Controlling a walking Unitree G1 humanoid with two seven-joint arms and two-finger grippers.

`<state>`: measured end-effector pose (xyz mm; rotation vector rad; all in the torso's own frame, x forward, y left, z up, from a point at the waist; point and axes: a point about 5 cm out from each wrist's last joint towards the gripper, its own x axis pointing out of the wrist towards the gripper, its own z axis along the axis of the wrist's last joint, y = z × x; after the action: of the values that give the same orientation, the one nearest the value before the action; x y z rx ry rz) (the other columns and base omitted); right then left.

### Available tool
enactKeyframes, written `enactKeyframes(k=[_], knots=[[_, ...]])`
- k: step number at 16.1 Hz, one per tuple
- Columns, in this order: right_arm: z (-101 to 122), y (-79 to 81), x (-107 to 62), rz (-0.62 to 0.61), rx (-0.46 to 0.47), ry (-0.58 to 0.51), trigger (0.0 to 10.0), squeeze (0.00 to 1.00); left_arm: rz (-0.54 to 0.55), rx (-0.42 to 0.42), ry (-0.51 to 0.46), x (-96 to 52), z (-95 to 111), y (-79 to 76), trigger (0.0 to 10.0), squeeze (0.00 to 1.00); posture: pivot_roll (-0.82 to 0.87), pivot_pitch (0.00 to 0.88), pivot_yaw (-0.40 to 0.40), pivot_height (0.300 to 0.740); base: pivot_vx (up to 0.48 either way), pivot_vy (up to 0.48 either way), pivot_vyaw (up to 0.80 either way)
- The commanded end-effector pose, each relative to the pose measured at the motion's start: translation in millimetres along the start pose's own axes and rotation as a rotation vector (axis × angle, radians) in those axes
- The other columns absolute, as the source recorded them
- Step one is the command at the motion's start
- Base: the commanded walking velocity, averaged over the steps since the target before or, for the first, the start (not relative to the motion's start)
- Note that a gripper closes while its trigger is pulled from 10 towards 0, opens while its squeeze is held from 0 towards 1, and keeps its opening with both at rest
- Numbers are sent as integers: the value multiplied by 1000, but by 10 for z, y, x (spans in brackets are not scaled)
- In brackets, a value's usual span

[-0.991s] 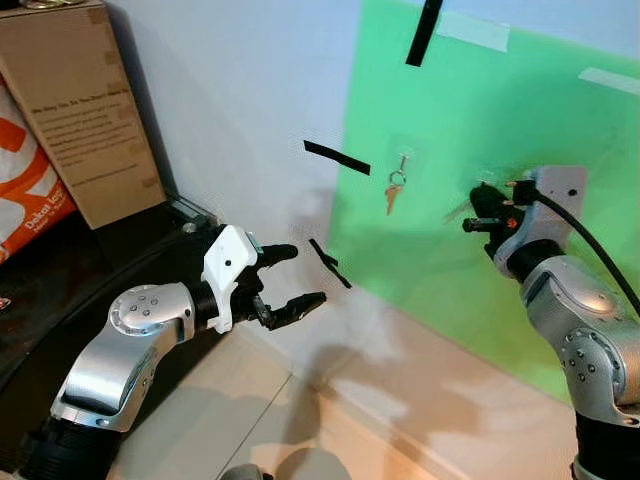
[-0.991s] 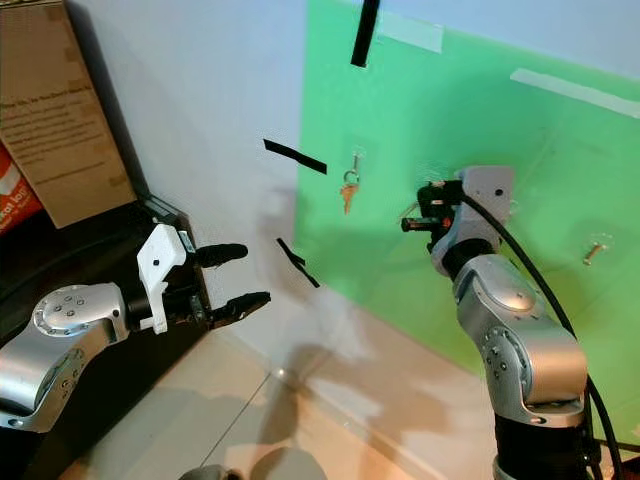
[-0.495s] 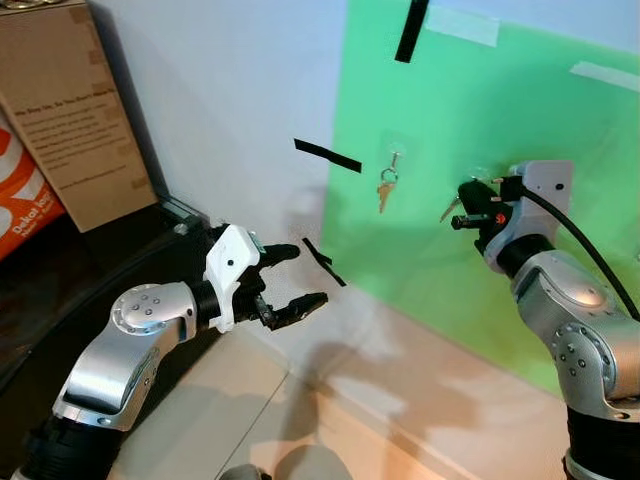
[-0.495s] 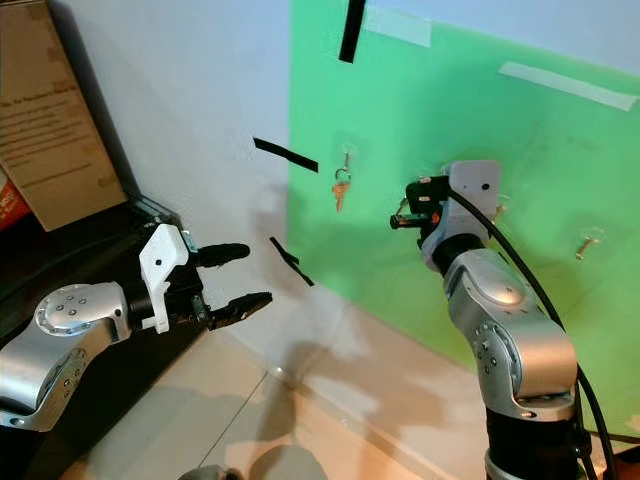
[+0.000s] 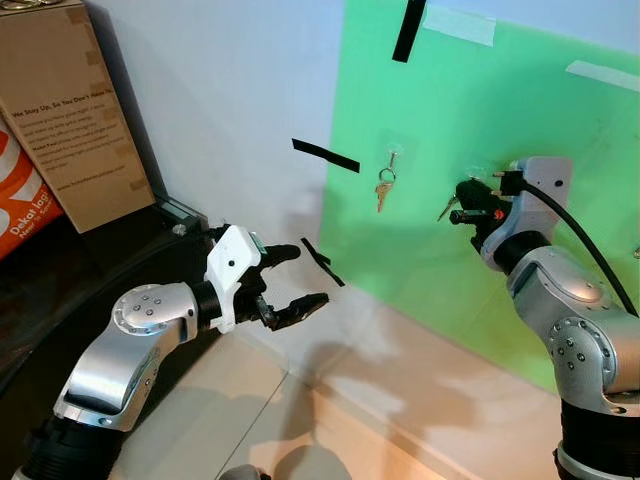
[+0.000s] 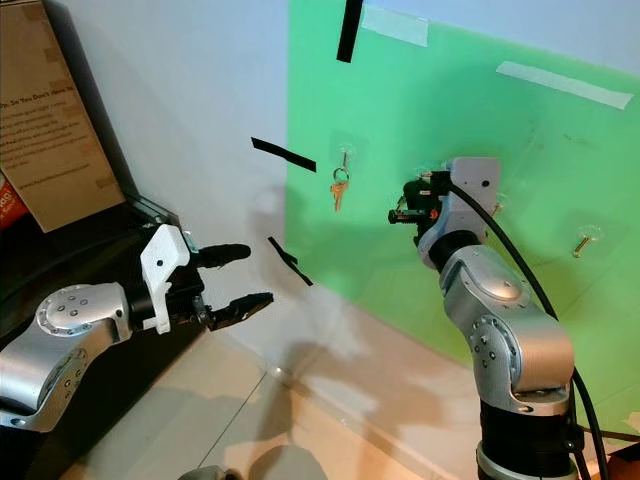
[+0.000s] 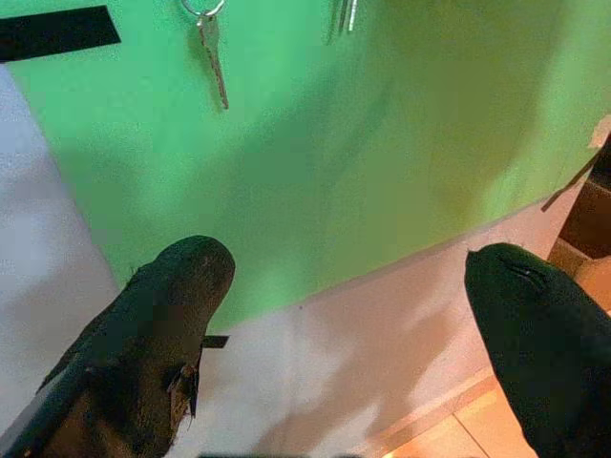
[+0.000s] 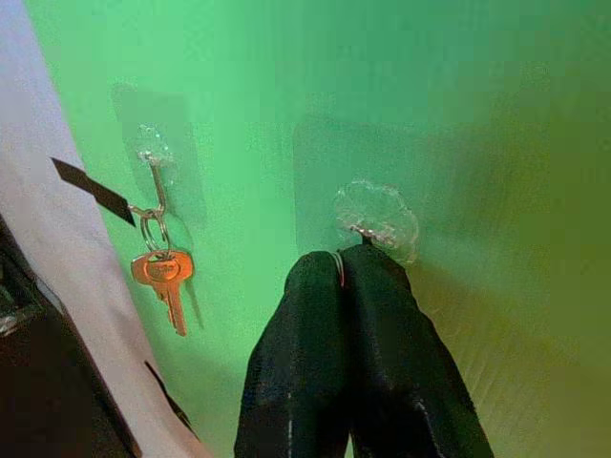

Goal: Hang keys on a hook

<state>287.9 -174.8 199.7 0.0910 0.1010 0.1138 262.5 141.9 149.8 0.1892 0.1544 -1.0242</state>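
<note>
**Now the right tool is at the hook**

Leftmost stands a cardboard box (image 5: 75,110) with printed text too small to read, and beside it an orange bag (image 5: 25,195) whose white lettering seems to begin "Dakat", cut off at the frame edge.

Next, the left tool (image 5: 290,278) hovers low before the white wall, fingers spread wide, holding nothing.

On the green panel (image 5: 440,270) an orange key (image 8: 165,277) already hangs from a clear hook.

Over the last second the right tool (image 8: 348,262) has closed in on the neighbouring clear hook (image 8: 374,221); its fingers are pressed together just under it, with the keys (image 5: 447,207) dangling there. Whether the ring has caught I cannot tell. Judging by this, hanging is nearly done, release pending.
</note>
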Motion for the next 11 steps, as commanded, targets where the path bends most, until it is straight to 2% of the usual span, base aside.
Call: enactKeyframes(k=[1, 2, 4, 5, 7, 8, 9, 11], knots=[[-59, -183, 13, -136, 2, 45, 10000, 0, -5, 12, -2, 19, 17, -3, 10000, 0, -37, 0, -38, 740, 0, 0, 0], [-103, -263, 8, -206, 8, 69, 10000, 0, -4, 12, -2, 21, 15, -3, 10000, 0, -36, 0, -39, 740, 0, 0, 0], [-217, -390, -22, -289, 128, 116, 10000, 0, -1, 11, -1, 21, 10, -6, 10000, 0, -35, 0, -42, 740, 0, 0, 0], [-245, -398, -30, -285, 168, 129, 10000, 0, -1, 11, 0, 21, 9, -6, 10000, 0, -35, 0, -42, 740, 0, 0, 0], [-337, -371, -46, -234, 313, 174, 10000, 0, -1, 12, 1, 22, 7, -10, 10000, 0, -34, 0, -43, 740, 0, 0, 0], [-338, -361, -45, -226, 350, 169, 10000, 0, -1, 12, 0, 22, 6, -11, 10000, 0, -34, 0, -44, 740, 0, 0, 0], [-328, -355, -43, -222, 371, 159, 10000, 0, -1, 13, 0, 21, 5, -13, 10000, 0, -33, 0, -45, 740, 0, 0, 0], [-297, -336, -35, -207, 319, 155, 10000, 0, 0, 14, 0, 19, 4, -14, 10000, 0, -34, 0, -44, 740, 0, 0, 0]])
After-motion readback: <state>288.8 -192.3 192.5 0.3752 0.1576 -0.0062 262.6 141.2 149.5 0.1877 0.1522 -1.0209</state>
